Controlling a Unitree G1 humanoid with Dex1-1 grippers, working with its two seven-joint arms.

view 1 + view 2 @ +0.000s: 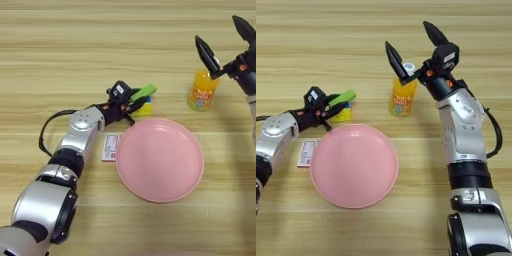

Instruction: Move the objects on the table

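While the left gripper [134,104] is pinching the green block [144,92] just above the stacked cube [143,108], the right gripper [415,47] is hanging spread wide over the bottle [402,97], both fingers well above the white cap [408,66] and neither touching it; the table [60,45] is carrying everything else.

By my reading, the left arm is lifting or carrying the block, and the plate [160,160] just beside it is looking like the likely landing spot, though nothing is confirming that; to do it well, the arm should be raising the block clear of the cube before swinging over the pink rim, keeping the pinch centred so the bar is not pivoting in the fingers. The right arm, if it is going for the bottle, should be coming down squarely around the body below the cap, since a tall upright bottle is tipping easily when nudged from one side.

The block's long axis is lying roughly across the view, tilted, its far end rising up and away to the right of the fingers; the bottle is standing upright, axis vertical, well right of the cube and behind the plate; the white-and-red box [110,148] is lying flat, touching or just beside the plate's left rim, under the left forearm.
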